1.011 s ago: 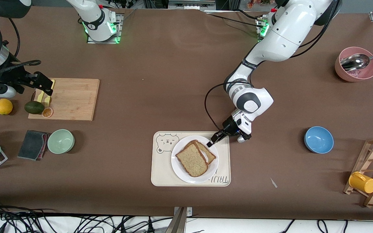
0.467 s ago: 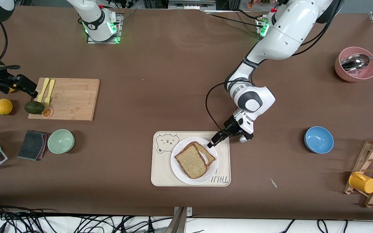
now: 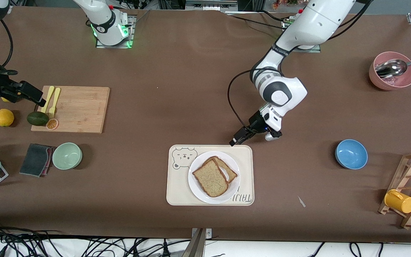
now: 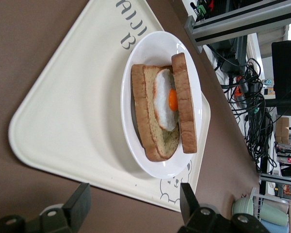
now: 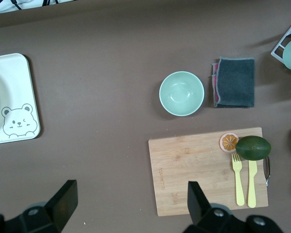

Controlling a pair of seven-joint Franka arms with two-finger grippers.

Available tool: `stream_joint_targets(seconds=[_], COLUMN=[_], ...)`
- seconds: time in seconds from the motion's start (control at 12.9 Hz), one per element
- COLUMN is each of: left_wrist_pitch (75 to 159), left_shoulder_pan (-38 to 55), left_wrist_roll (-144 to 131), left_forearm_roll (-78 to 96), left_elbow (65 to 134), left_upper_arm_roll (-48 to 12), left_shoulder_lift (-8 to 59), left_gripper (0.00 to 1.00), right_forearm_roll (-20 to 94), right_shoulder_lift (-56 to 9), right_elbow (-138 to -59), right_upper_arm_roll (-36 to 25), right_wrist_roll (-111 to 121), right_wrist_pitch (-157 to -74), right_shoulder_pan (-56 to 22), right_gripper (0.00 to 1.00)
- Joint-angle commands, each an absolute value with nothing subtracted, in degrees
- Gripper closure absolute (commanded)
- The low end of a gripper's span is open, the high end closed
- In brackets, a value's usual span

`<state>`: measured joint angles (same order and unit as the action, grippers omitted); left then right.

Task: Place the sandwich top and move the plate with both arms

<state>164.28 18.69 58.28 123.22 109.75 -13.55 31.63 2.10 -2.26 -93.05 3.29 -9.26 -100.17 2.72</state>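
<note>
The left end effector (image 3: 234, 140), its black fingers spread and empty, is shown above the beige tray's (image 3: 177, 185) rounded rim. The speckled, brown-crusted sandwich top (image 3: 211, 177) is laid askew on the egg-bearing slice (image 4: 161, 136) on the round white plate (image 3: 195, 187). The right end effector (image 3: 36, 96), parted, is seen over the wooden cutting board's (image 3: 80, 110) edge.

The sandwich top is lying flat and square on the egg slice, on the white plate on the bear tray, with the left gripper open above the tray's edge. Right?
Not quite. The sandwich top is not flat and square: the left wrist view shows it tilted and offset, leaving the fried egg exposed. It is on the white plate on the bear tray, and the left gripper is open above the tray's edge.
</note>
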Motion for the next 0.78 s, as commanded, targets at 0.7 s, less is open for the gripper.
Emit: stream_joint_targets(seconds=[0.7], left_wrist_pitch=[165.76], left_shoulder_pan=[12.15], left_wrist_roll=[64.04], left_forearm_roll=[121.99], left_elbow=[132.09], left_upper_arm_roll=[-18.70], left_shoulder_lift=[10.90], left_gripper=[0.00], right_forearm_roll=[2.20], right_shoulder_lift=[-2.81], right_elbow=[-91.67], right_upper_arm_roll=[3.43], right_wrist_roll=[-9.14], right_wrist_pitch=[-95.62], right_shoulder_pan=[2.02], right_gripper=[0.00])
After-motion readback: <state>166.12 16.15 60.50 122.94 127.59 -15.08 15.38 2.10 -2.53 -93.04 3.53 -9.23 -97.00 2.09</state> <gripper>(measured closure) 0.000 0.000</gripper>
